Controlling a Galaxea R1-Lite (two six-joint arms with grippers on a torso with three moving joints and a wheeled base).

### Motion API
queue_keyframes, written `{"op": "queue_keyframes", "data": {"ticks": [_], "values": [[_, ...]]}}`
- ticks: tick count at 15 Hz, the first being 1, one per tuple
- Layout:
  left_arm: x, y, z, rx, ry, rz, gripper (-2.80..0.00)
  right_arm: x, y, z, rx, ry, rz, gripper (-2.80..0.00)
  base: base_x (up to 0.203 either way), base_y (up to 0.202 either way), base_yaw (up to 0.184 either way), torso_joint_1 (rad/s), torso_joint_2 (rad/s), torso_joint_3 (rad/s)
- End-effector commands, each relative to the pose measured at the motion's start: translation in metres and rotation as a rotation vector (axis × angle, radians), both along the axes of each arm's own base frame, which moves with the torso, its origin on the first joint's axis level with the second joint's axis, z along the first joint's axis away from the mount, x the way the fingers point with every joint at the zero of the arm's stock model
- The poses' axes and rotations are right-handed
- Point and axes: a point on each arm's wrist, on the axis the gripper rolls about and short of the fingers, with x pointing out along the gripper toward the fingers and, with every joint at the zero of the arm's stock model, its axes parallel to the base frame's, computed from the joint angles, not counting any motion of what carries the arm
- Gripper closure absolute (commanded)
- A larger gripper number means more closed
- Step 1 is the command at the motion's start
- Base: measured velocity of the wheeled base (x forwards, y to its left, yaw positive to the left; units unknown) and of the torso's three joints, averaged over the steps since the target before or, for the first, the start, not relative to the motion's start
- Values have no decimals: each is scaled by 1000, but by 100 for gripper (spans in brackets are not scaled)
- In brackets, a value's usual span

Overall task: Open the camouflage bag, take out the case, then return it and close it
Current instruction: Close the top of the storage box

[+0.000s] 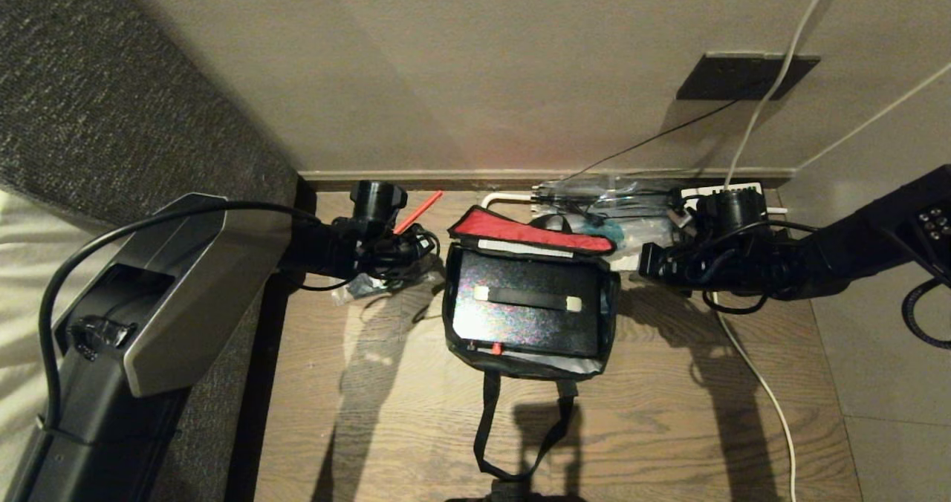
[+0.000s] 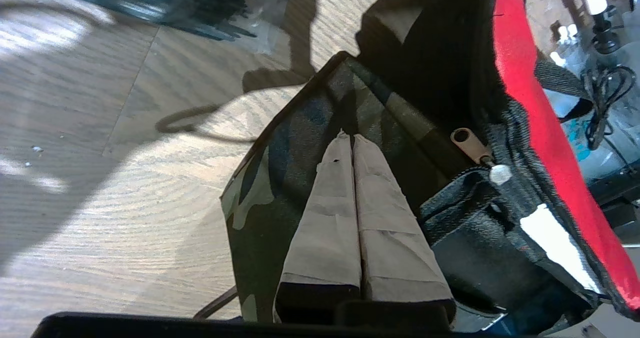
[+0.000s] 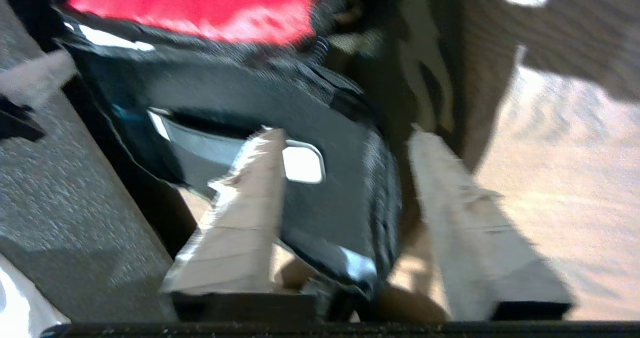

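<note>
The camouflage bag lay open on the wooden floor, its long axis across the robot's front, red flap toward the wall. Inside, the case lay flat, likely rigid and slick; its strap handle looked the best hold. The left end effector was shut on the bag's side; the right end effector stood part open astride the bag's other edge.

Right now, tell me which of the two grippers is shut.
The left gripper: its taped fingers press together on the camouflage bag. The right gripper has a gap between its fingers, straddling the bag's edge.
</note>
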Motion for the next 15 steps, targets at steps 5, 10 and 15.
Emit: {"op": "queue_keyframes", "data": {"ticks": [5, 10, 15], "values": [[1, -6, -14, 7, 26, -6, 0, 21, -9, -35, -135, 18, -78, 0, 0, 0, 0, 0, 0, 0], [9, -18, -24, -6, 8, -13, 0, 43, -6, -57, -147, -16, -148, 0, 0, 0, 0, 0, 0, 0], [16, -34, -36, -43, 12, -9, 0, 63, 3, -78, -84, -69, -171, 0, 0, 0, 0, 0, 0, 0]]}}
